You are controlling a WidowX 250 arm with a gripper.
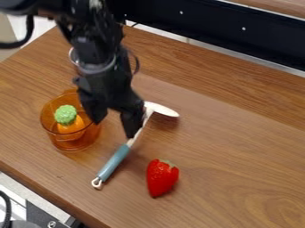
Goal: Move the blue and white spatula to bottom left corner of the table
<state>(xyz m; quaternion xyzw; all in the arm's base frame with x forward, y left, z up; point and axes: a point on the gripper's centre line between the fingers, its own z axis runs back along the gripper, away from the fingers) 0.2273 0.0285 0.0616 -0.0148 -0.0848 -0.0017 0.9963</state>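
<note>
Hanging from the top left of the camera view, here comes my black arm [98, 49], with my gripper [113, 129] pointing down over the tabletop [238, 169]! And look at those jaws: wide apart, a good gap between them, nothing held!

Now to the star of the show, the blue and white spatula [120, 156], and it's lying slantwise on the wood. Its white head [162, 109] is up to the right of my jaws, the pale neck runs down behind the right-hand one as seen here, and the blue handle [114, 161] carries on down and to the left, finishing in a white hanging loop [97, 183]. Am I touching that neck or just in front of it? From this angle I cannot tell! The loop end points towards the near left edge of the tabletop but lies well short of it, so the spatula is away from the bottom left corner.

Over on the left, close by my other jaw, stands a see-through orange cup [74, 143], upright, and inside it sits an orange toy piece [71, 125] with a bumpy green top [65, 115]. Down to the right of the blue handle, apart from it, there's a bright red strawberry [161, 178], tip towards the near side, green leaves at the far end. Right across the far side runs a long black panel [226, 26], dotted with small pale spots!
</note>
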